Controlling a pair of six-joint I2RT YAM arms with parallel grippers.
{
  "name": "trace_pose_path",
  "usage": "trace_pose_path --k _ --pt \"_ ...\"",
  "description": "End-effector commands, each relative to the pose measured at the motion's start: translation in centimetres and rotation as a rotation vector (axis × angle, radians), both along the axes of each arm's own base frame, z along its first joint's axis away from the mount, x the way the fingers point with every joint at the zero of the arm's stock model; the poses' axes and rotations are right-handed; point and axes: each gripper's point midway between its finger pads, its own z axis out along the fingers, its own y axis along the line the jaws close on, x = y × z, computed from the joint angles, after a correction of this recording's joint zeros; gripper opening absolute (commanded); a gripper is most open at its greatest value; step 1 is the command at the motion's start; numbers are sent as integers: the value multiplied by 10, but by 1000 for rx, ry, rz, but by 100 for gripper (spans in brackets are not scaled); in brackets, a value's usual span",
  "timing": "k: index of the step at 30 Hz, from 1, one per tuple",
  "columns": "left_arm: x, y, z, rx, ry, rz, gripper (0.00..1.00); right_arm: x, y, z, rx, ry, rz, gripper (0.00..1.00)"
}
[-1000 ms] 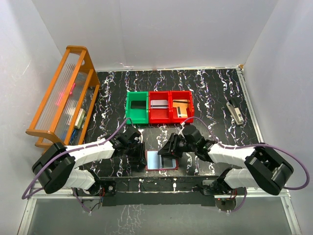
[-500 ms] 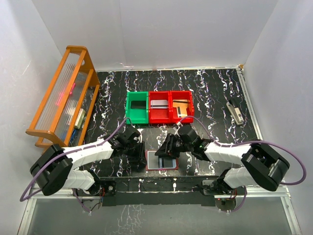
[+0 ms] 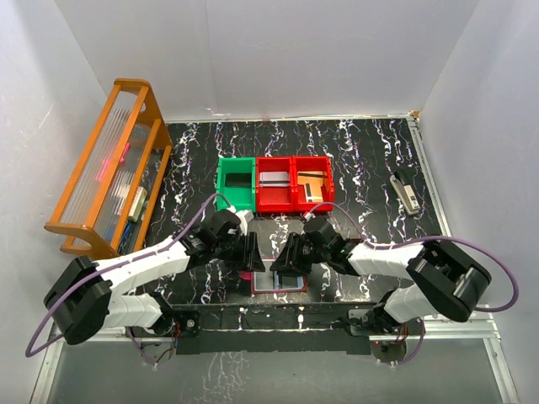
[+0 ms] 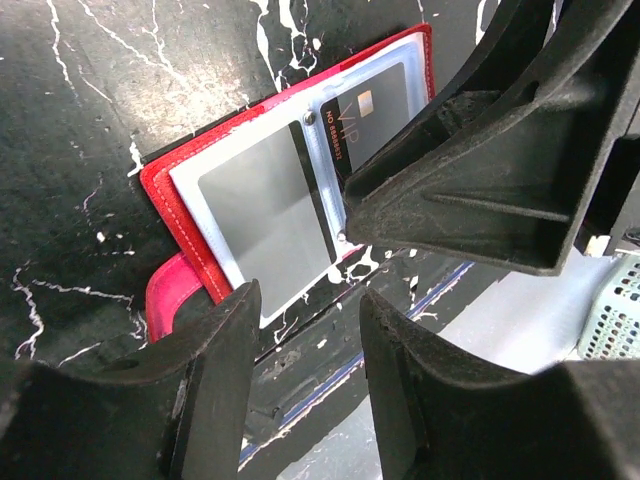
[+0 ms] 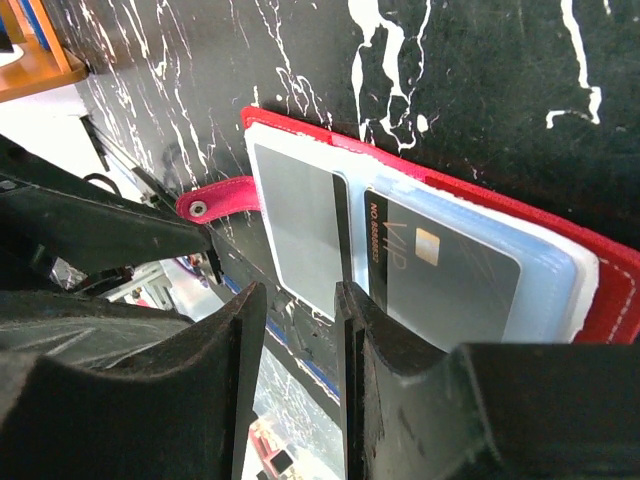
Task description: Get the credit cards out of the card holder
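Note:
The card holder [image 3: 286,289] lies open and flat by the table's front edge, dark red with pale clear sleeves [image 4: 165,195] [image 5: 600,270]. Its left sleeve holds a grey credit card [image 4: 265,205] [image 5: 300,230], its right sleeve a dark credit card marked VIP [image 4: 375,115] [image 5: 440,270]. The red snap tab [image 4: 165,295] [image 5: 215,203] sticks out on the left. My left gripper [image 3: 251,252] [image 4: 308,300] hovers at the holder's left edge, open and empty. My right gripper [image 3: 282,257] [image 5: 298,292] hangs over the holder's near edge, open, one finger over the VIP card's end.
Behind the holder stand a green bin [image 3: 235,185] and two red bins [image 3: 274,194] [image 3: 312,187] with cards in them. A wooden rack [image 3: 109,168] fills the left side. A small stapler-like object [image 3: 405,194] lies at the right. The two grippers are close together.
My left gripper has swung right to the holder's left edge and its jaws have opened. The right gripper has sunk slightly over the holder.

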Motion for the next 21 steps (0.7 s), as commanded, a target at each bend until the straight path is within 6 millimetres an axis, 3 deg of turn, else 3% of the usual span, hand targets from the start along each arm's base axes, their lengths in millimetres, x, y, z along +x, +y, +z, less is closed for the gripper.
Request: trace_pose_path --k 1,10,15,21 --pt "-5 -15 -2 -41 53 -38 42 5 12 7 56 -45 30 31" --pt "-16 2 -43 85 144 -12 27 4 1 -17 -21 -3 -13 28" --pt "-22 11 -51 123 159 -8 21 1 -4 -23 -43 10 -21 28" --pt "-24 12 -57 139 174 -20 16 -1 4 -18 12 8 6 24"
